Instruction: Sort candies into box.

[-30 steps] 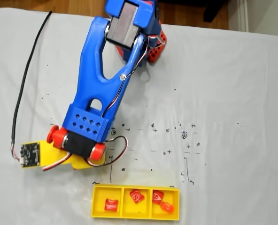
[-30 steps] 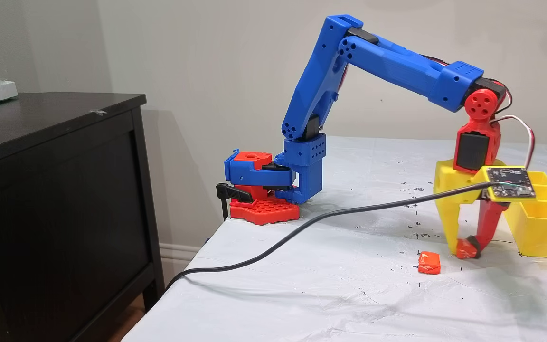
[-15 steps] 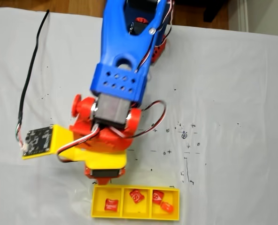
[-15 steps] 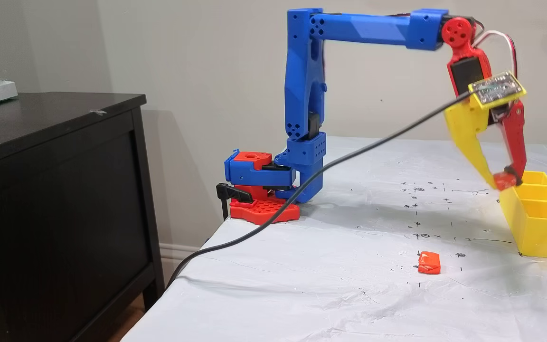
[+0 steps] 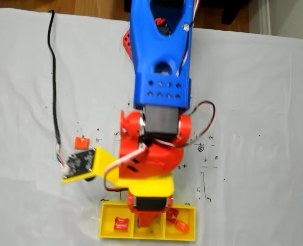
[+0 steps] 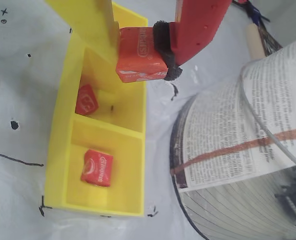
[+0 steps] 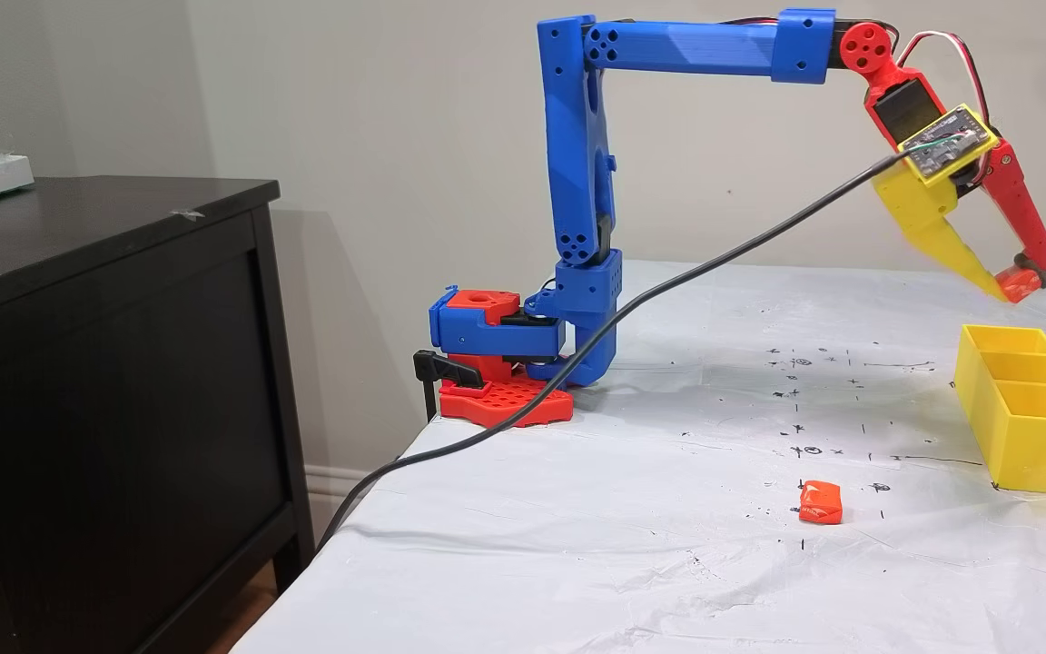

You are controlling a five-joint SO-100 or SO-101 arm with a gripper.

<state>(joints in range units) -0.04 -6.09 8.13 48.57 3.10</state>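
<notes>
Yellow tray (image 5: pixel 107 228) with three compartments in a row, lying at the near edge of the white-covered worktop (image 7: pixel 577 509) as the top-down fixed view shows it. The tool (image 7: pixel 1011 289), one yellow and one red finger, is clamped on an orange candy (image 6: pixel 138 54) and hangs well above the tray; in the wrist view the candy sits over the tray's far part, partly past the side wall.

Done, as far as can be seen: the left compartment in the top-down fixed view holds one red candy (image 5: pixel 121 224), and the right compartment holds two (image 5: pixel 176 220), lying close together. The wrist view shows two filled compartments, one candy (image 6: pixel 97 167) in the nearer and one (image 6: pixel 86 99) in the next. The middle compartment in the top-down fixed view is largely hidden by the arm, so its count from that view cannot be told.

Left: the held candy is not yet released, and one more orange candy (image 7: pixel 820 502) lies loose on the worktop, well apart from the tray; the same one shows beside the yellow camera bracket (image 5: pixel 85 165) in the top-down fixed view (image 5: pixel 81 142). By this reckoning the sort is more than half complete, with one drop pending and one pick-up to follow.

A printed paper cylinder (image 6: pixel 238 150) stands just beside the tray in the wrist view.
</notes>
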